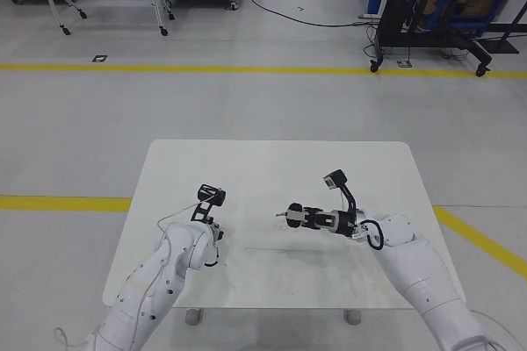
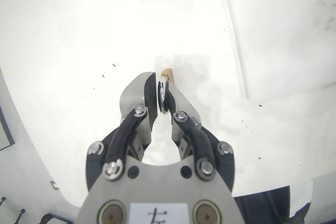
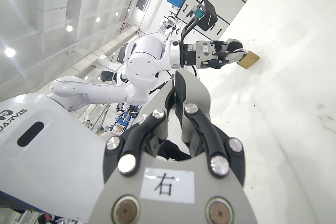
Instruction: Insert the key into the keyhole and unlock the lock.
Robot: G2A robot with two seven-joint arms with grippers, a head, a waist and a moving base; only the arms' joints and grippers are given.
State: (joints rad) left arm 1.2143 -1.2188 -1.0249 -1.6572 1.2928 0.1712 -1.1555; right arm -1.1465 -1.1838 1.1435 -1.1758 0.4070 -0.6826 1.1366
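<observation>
We take the table (image 1: 272, 167) as our landmark. Both arms lie over its near half, the left arm over the left part and the right arm over the right part, with their grippers facing each other across the middle. The left gripper (image 2: 158, 80) points down at the table with its jaws closing on the lock (image 3: 249, 59), to grip it by the steel shackle (image 2: 162, 97). The brass body hangs below the tips and, as far as we can tell, touches the table. The right gripper (image 3: 177, 76) lies level above the table's middle, well apart from the lock, with its jaws pressed together. From above, a thin sliver juts from its tip toward the lock. We take that for the key (image 1: 279, 212), though it is too small to be sure. We judge that both pieces are almost in hand and that insertion is the step to come, since nothing has yet entered the keyhole, which we cannot see. The next move, we think, calls for turning the lock so that its keyhole end faces the key. The blade then has to be lined up with the slot and the gap closed slowly along the blade's axis. Held only by its shackle, the body may swing when pushed, so it likely needs bracing against the table.
</observation>
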